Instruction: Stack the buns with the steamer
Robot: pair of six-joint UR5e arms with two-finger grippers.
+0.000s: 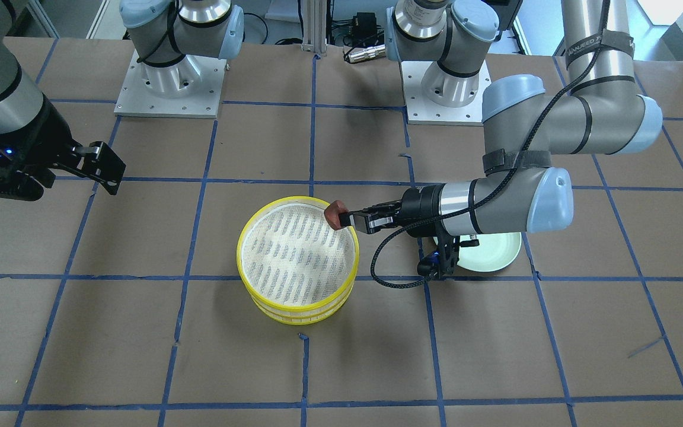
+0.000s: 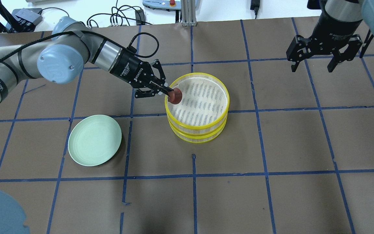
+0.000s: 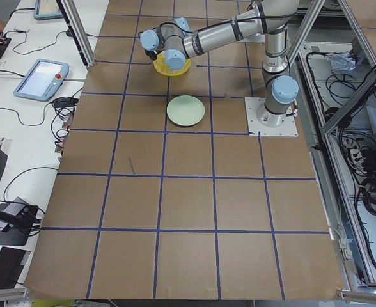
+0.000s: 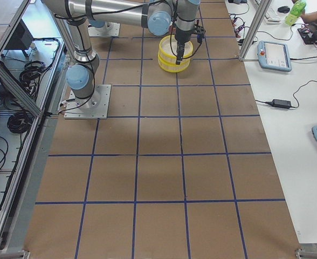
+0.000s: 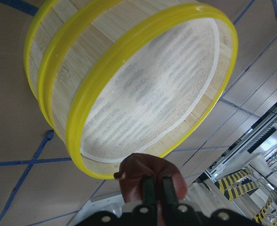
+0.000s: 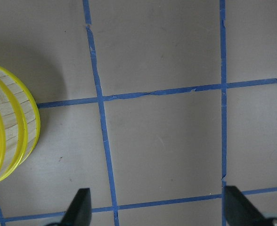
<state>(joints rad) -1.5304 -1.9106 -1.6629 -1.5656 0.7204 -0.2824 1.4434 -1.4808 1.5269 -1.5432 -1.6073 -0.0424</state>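
Note:
The steamer [image 2: 197, 130] is a stack of two yellow-rimmed bamboo trays at mid-table, and its white mesh top is bare. My left gripper [image 2: 170, 93] is shut on the dark reddish-brown bun [image 2: 175, 96] and holds it over the steamer's near-left rim. In the left wrist view the bun [image 5: 138, 174] sits between the fingers, just outside the yellow rim [image 5: 129, 47]. My right gripper [image 2: 312, 67] hangs open and empty above the table, far right of the steamer. The white bun is out of view.
A bare pale green plate [image 2: 95, 139] lies on the brown paper to the left of the steamer, below my left arm. Blue tape lines grid the table. The right wrist view shows the steamer's side [image 6: 16, 136] at its left edge.

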